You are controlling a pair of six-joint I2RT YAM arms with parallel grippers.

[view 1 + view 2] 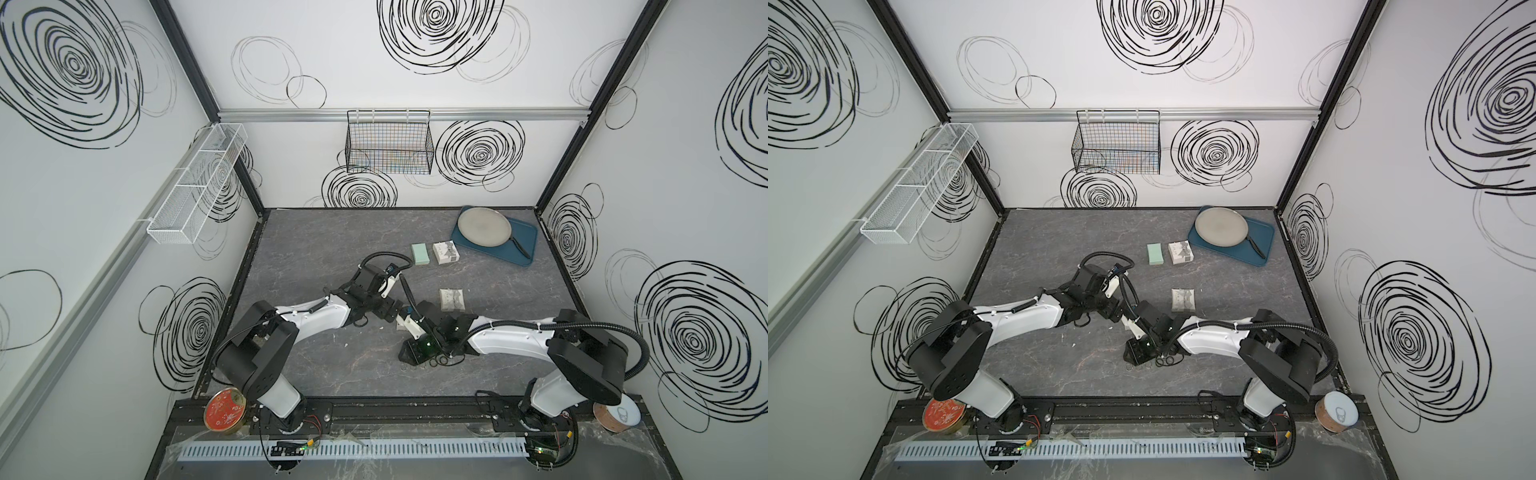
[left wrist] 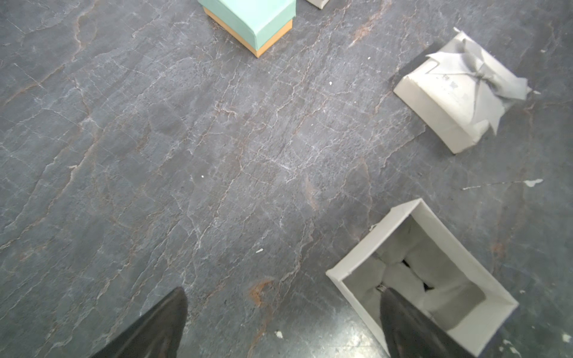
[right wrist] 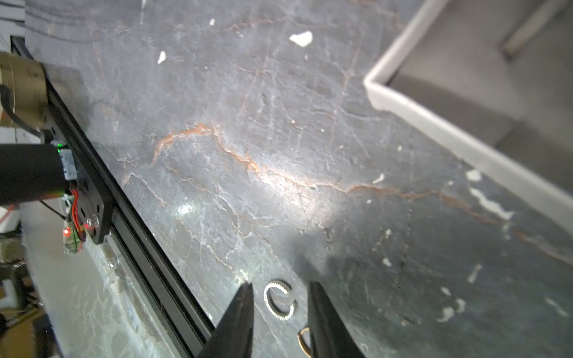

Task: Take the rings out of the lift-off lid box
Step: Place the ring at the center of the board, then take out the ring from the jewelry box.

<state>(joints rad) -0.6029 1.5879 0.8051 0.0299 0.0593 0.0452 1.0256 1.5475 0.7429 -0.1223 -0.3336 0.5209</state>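
Down near the front edge of the dark table, the rings [image 1: 434,363] are lying loose in a little bunch, a silvery one and a gold one among them. The right claw [image 3: 279,283] is hanging just over them with its fingers spread. One bumpy silver ring [image 3: 279,300] is sitting between them, not pinched. The left claw [image 2: 285,289] is spread wide too, with one finger dipping over the open box [image 2: 359,269]. The lid [image 2: 459,90] is lying off to one side. Most of the job is looking done, but I cannot tell if a ring is hiding in the box's soft padding.
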